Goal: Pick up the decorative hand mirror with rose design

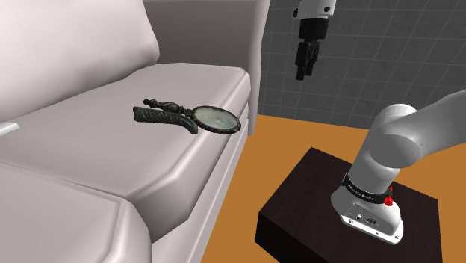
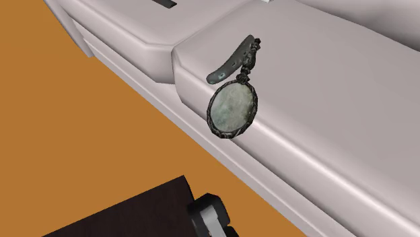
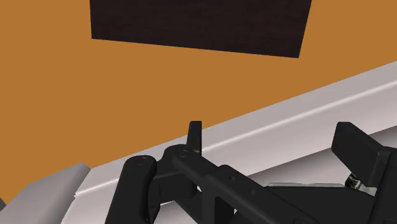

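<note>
The hand mirror (image 1: 213,118) lies flat on the pale sofa seat cushion (image 1: 104,149), near the cushion's front edge. Its oval greenish glass sits in a dark ornate frame, and the handle points toward the shoulder view's left. A dark curved piece (image 1: 158,116) rests beside the handle. In the second exterior view the mirror (image 2: 232,108) has its glass over the cushion's rim. My black gripper (image 1: 305,66) hangs high in the air to the right of the mirror, open and holding nothing. In the wrist view its fingers (image 3: 195,135) stand apart over the sofa's pale edge (image 3: 286,121).
The sofa's tall armrest (image 1: 239,37) rises behind the mirror. Orange floor (image 1: 299,134) runs along the sofa, with the dark stand (image 1: 299,217) on it. A grey tiled wall (image 1: 388,45) stands behind. A small white object (image 1: 7,128) lies at the seat's far left.
</note>
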`<move>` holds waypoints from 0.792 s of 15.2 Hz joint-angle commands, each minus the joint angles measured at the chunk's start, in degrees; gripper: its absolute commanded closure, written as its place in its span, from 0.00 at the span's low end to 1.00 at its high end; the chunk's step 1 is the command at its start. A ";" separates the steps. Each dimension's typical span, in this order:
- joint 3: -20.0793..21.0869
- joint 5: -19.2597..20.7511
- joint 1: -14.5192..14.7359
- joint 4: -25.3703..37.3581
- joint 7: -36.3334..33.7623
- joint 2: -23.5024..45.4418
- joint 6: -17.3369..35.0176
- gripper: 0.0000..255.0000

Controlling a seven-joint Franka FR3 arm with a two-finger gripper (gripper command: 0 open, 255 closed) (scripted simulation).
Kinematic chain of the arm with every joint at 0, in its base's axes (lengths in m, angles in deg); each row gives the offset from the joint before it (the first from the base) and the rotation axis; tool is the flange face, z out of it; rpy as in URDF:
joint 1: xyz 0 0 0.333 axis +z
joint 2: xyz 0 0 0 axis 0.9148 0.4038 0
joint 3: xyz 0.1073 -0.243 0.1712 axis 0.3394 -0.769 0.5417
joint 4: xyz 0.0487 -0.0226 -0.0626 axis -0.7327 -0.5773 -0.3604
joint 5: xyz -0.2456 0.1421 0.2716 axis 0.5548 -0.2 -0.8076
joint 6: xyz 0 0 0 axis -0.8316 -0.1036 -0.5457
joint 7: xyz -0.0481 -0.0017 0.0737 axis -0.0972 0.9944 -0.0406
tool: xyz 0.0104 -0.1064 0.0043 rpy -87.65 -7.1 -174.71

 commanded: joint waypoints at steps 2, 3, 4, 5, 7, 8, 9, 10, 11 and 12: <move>-0.09 -0.92 0.70 0.63 0.64 1.99 1.16 0.00; -0.18 -1.85 1.40 1.34 1.30 4.00 2.27 0.00; -0.26 -2.80 2.11 2.11 1.99 6.01 3.31 0.00; -0.34 -3.75 2.81 2.95 2.72 8.03 4.29 0.00; -0.47 -5.69 4.22 4.84 4.23 12.07 6.03 0.00; -0.51 -6.68 4.91 5.88 5.02 14.09 6.80 0.00; -0.56 -7.68 5.60 6.99 5.83 16.12 7.49 0.00; -0.59 -8.69 6.27 8.16 6.65 18.13 8.10 0.00; -0.60 -9.71 6.93 9.41 7.49 20.15 8.64 0.00; -0.60 -10.73 7.57 10.71 8.33 22.15 9.11 0.00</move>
